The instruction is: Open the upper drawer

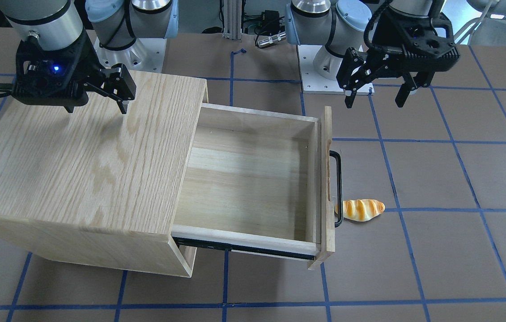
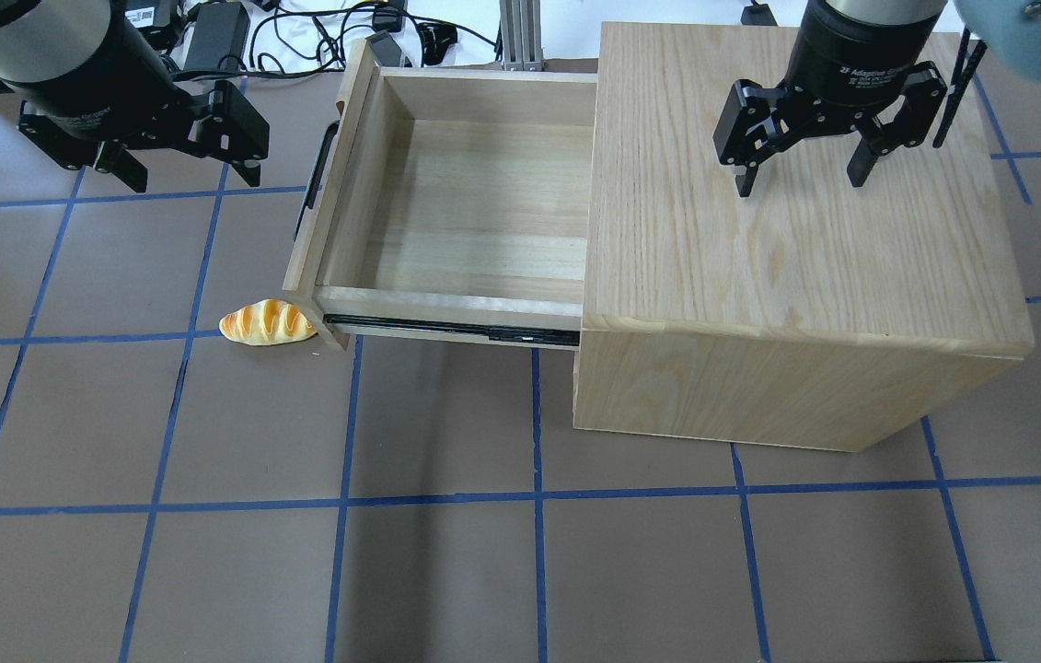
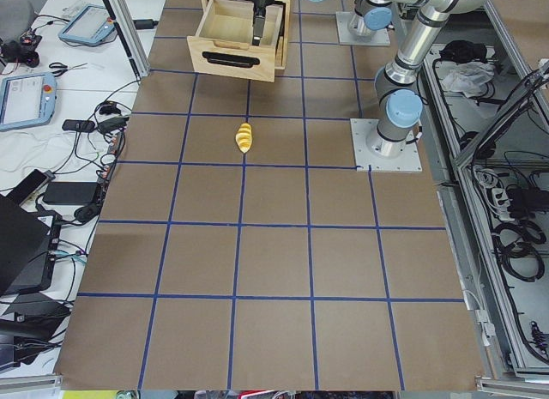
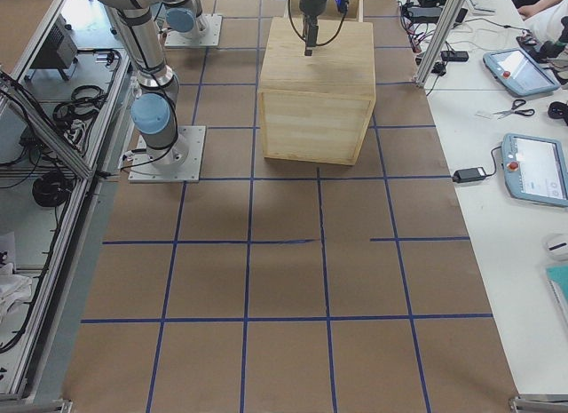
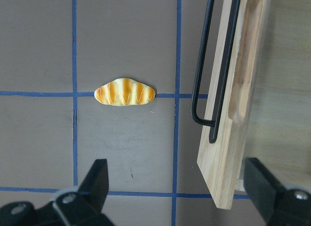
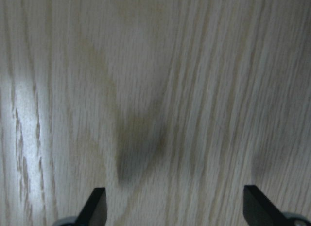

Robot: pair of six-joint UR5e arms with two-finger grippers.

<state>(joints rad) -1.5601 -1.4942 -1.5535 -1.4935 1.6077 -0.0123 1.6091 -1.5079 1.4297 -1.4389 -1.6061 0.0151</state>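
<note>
The light wooden cabinet (image 2: 805,267) stands on the table with its upper drawer (image 2: 474,212) pulled far out and empty. The drawer's black handle (image 2: 316,180) is on its front panel, which also shows in the left wrist view (image 5: 238,114). My left gripper (image 2: 190,170) is open and empty, hovering above the table just beyond the handle (image 5: 201,80), apart from it. My right gripper (image 2: 801,182) is open and empty, hovering over the cabinet top (image 6: 155,90).
A toy bread roll (image 2: 267,322) lies on the table beside the near corner of the drawer front. The lower drawer is hidden under the open one. Blue tape lines grid the brown table. Cables lie at the far edge.
</note>
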